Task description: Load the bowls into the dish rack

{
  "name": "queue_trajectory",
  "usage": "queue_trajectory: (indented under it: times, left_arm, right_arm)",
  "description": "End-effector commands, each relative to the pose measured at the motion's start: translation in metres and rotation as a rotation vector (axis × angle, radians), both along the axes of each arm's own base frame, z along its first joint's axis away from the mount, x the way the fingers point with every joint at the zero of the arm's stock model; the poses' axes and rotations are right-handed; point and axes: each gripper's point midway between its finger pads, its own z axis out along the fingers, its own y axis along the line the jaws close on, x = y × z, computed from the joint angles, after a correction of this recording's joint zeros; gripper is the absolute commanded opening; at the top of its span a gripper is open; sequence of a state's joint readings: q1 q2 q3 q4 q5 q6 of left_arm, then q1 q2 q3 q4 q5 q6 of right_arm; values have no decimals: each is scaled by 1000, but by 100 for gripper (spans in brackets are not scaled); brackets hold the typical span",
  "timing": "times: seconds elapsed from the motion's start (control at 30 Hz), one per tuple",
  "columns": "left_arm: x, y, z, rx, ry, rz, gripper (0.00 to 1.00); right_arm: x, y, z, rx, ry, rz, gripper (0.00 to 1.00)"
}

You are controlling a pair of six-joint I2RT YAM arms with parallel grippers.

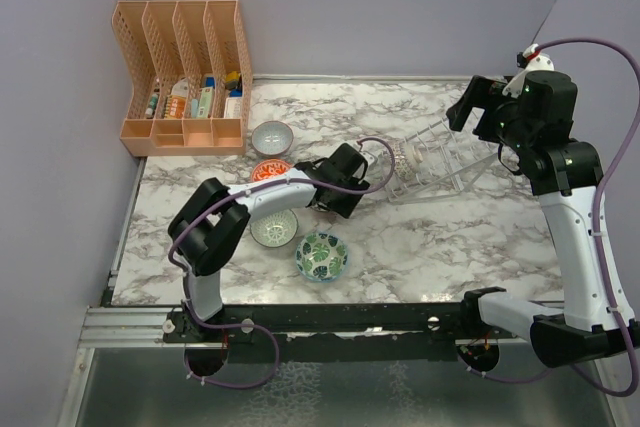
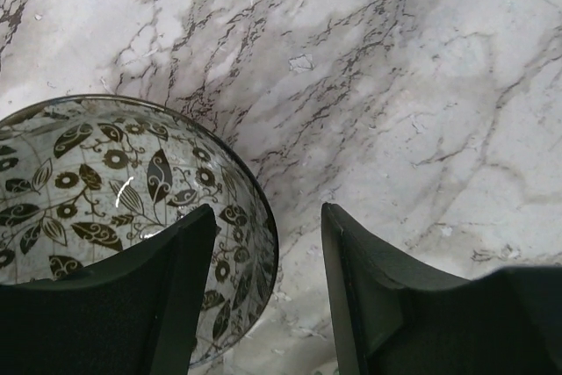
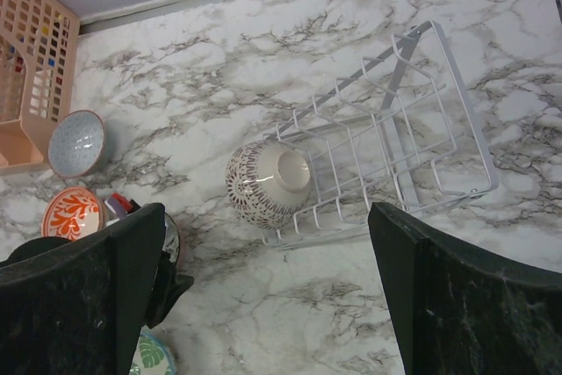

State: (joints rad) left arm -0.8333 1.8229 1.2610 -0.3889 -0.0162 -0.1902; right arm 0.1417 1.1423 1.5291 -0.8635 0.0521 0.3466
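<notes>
The marble table (image 1: 480,237) carries the dish rack (image 3: 395,129) towards its far right. The white lattice bowl (image 3: 268,183) lies on its side at the rack's left end. The right gripper (image 3: 265,208) hangs above them, jaws spread wide and empty. The left gripper (image 2: 268,212) is about half open astride the rim of the dark leaf-patterned bowl (image 2: 105,182) (one finger inside, one outside), with a gap on both sides.

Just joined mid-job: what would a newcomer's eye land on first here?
The wire dish rack, right of centre, holds only one lattice-patterned bowl, tipped on its side at its left end. The left gripper straddles the rim of a dark leaf-print bowl, jaws open.
</notes>
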Motion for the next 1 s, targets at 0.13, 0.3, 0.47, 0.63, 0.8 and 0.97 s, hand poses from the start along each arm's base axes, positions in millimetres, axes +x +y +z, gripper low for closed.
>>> queue_trajectory:
  times: [0.13, 0.3, 0.47, 0.63, 0.8, 0.97]
  left_arm:
    - [20, 3, -5, 83, -86, 18, 39]
    - [22, 14, -4, 132, -113, 48, 22]
    - [19, 19, 4, 135, -122, 54, 0]
    - [20, 10, 50, 45, -144, 79, 0]
    - [25, -30, 162, -298, -200, 137, 0]
    - [19, -67, 270, -719, -180, 169, 0]
  right_arm:
    - [-4, -11, 7, -27, -24, -39, 100]
    - [-4, -10, 9, -24, -30, -39, 100]
    - [-3, -11, 13, -25, -37, -44, 100]
    - [-3, -11, 20, -17, -50, -46, 100]
    - [3, -8, 32, 2, -72, -44, 100]
    - [9, -5, 48, 24, -107, -39, 100]
